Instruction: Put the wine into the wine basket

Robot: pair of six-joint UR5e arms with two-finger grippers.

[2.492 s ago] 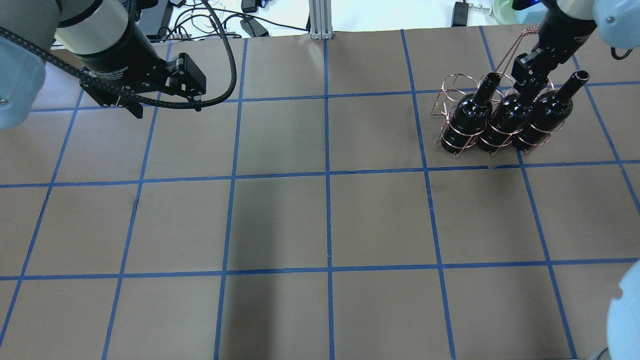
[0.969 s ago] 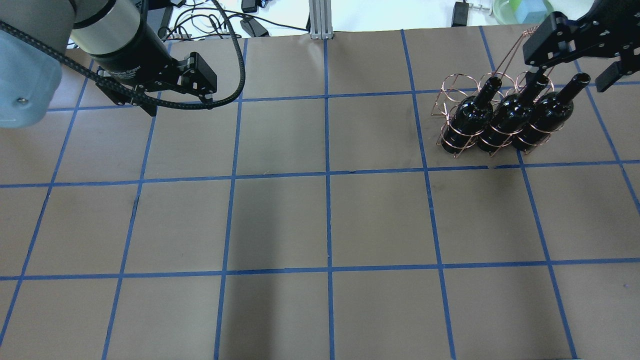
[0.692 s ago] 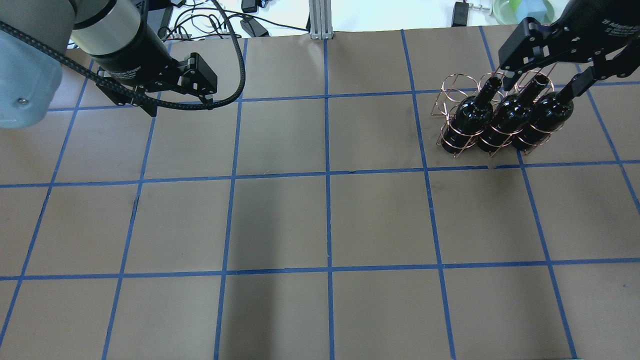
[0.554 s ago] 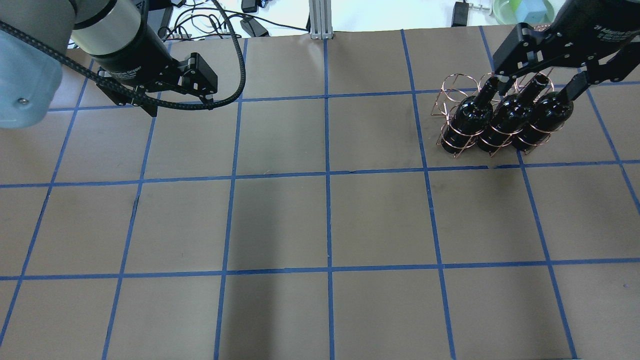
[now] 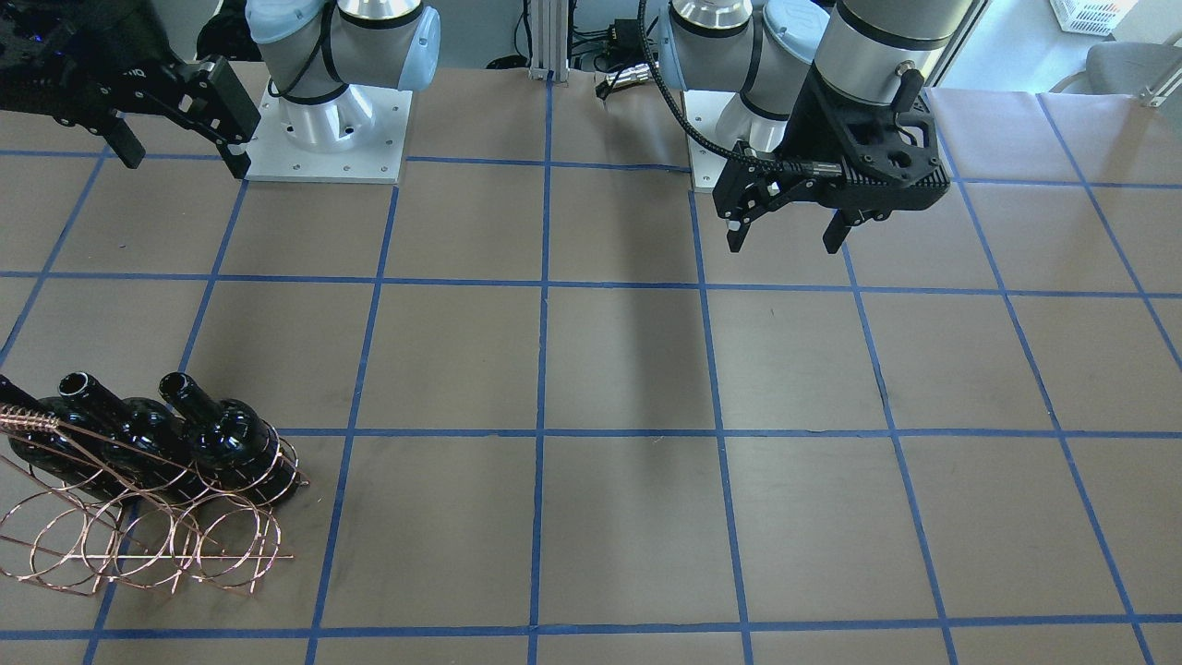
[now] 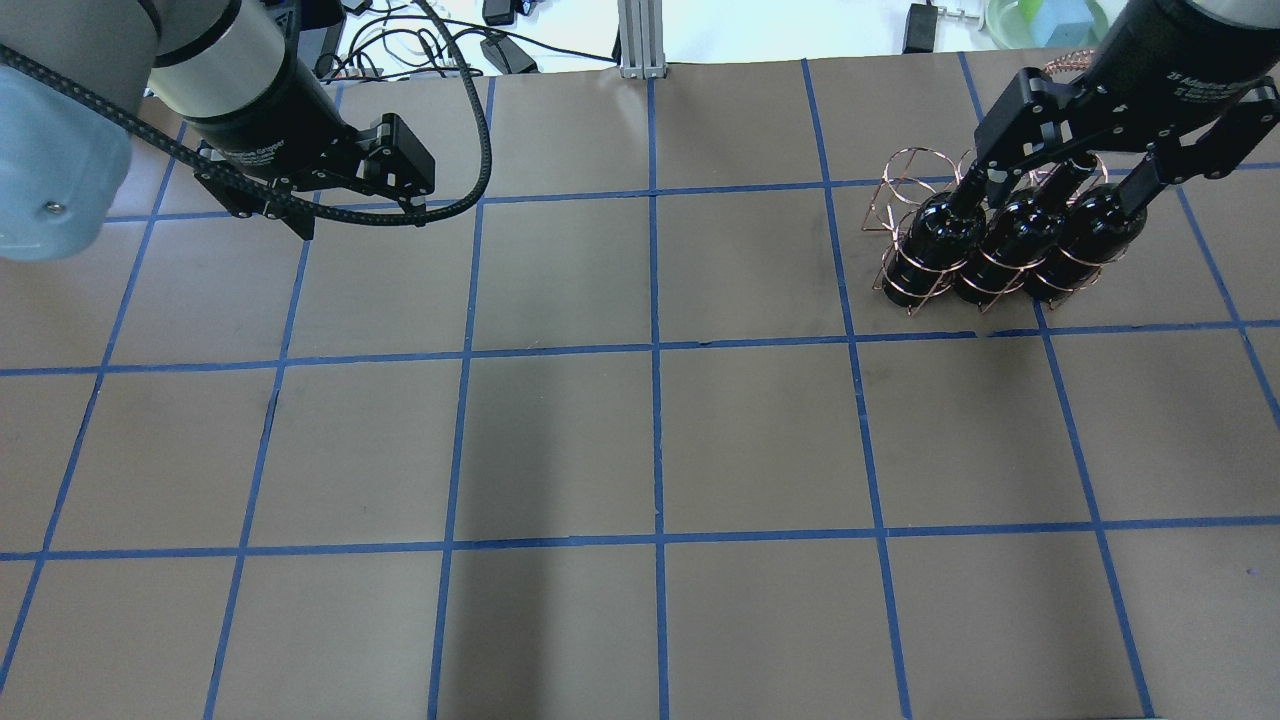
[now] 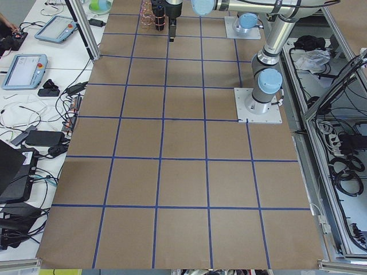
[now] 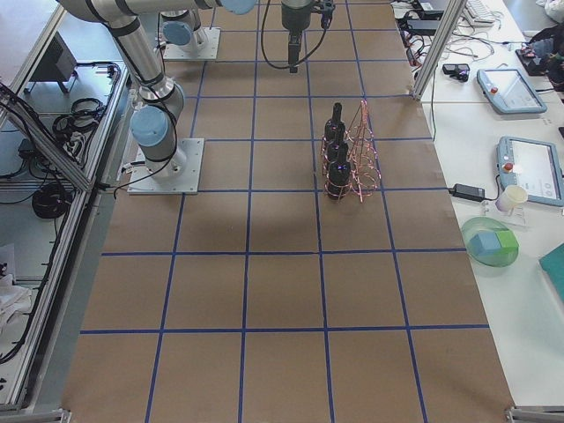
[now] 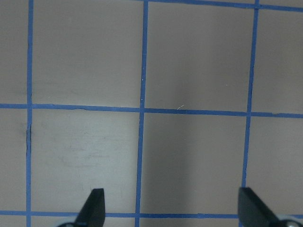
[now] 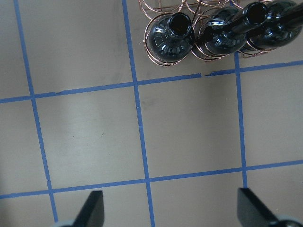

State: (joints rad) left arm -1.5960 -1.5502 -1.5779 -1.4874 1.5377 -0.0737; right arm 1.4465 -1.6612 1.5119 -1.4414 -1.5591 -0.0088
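Note:
Three black wine bottles (image 6: 935,235) (image 6: 1005,245) (image 6: 1085,235) stand upright side by side in the copper wire basket (image 6: 897,185) at the table's far right. They also show in the front view (image 5: 226,434) with the basket (image 5: 185,545). My right gripper (image 6: 1060,188) hangs open and empty high up, back from the bottle necks. Its wrist view shows the bottle mouths (image 10: 177,21) at the top edge, well clear of the fingertips (image 10: 94,208). My left gripper (image 6: 350,205) is open and empty over the far left; its wrist view shows only bare paper.
The table (image 6: 650,440) is brown paper with a blue tape grid. The basket's twisted handle (image 5: 28,420) leans over the bottles. The arm bases (image 5: 323,120) stand at the robot's edge. Cables and a post (image 6: 640,40) lie beyond the far edge.
The right gripper, down at the middle bottle's neck 2.5 s ago, is now open and raised, and has moved back toward the robot, away from the bottles. The left arm has hardly moved.

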